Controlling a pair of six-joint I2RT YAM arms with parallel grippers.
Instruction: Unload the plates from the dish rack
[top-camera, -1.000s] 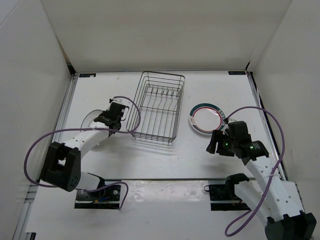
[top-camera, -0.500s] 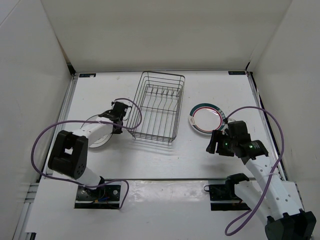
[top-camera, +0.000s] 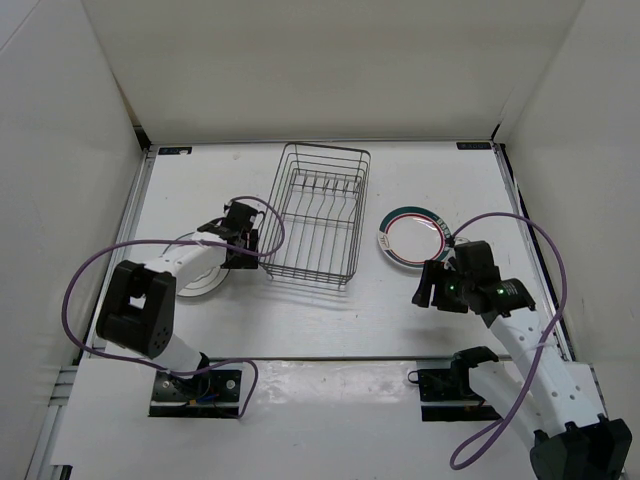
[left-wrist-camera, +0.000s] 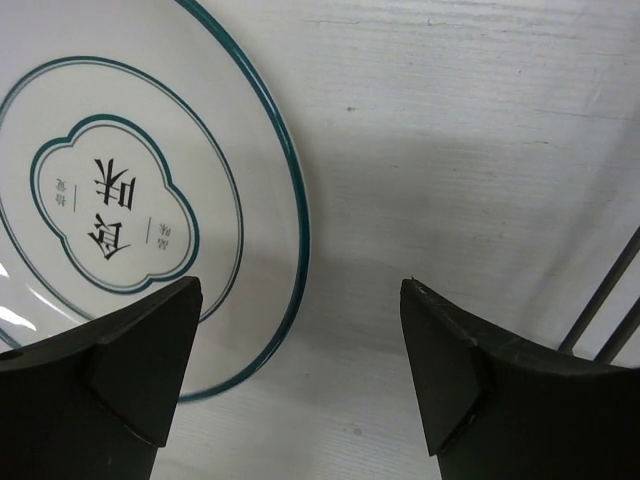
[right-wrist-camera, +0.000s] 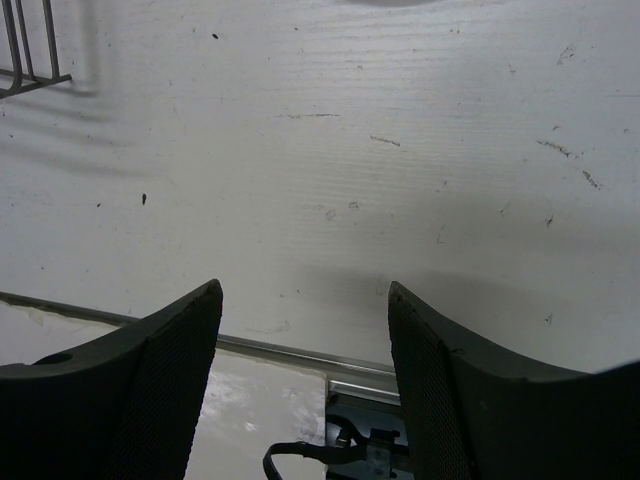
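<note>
Two plates lie flat on the white table (top-camera: 330, 320), both outside the dish rack (top-camera: 315, 215), which sits mid-table with its row of upright tines showing. One plate (left-wrist-camera: 120, 130), with thin teal rings and printed characters in a teal cloud-shaped outline at its centre, rests left of the rack and is partly covered in the top view by the left arm. The other plate (top-camera: 412, 237), with teal and pink-red rim rings, lies right of the rack and apart from it. The left gripper (left-wrist-camera: 300, 350) hangs low over the first plate's right edge, in the strip between that plate and the rack; its jaws are spread wide and hold nothing, with one finger (left-wrist-camera: 130, 370) over the plate and the other over bare table. Two dark rack wires (left-wrist-camera: 605, 310) slant in just beyond that second finger. A purple cable (top-camera: 272, 232) from the left arm loops over the rack's left rim. The right gripper (top-camera: 432, 285) sits near the second plate's front edge, not touching it, jaws also wide apart and empty above scuffed tabletop. A rack corner (right-wrist-camera: 30, 50) shows at the upper left of its wrist view, and a metal rail (right-wrist-camera: 300, 352) runs along the table's near edge.
</note>
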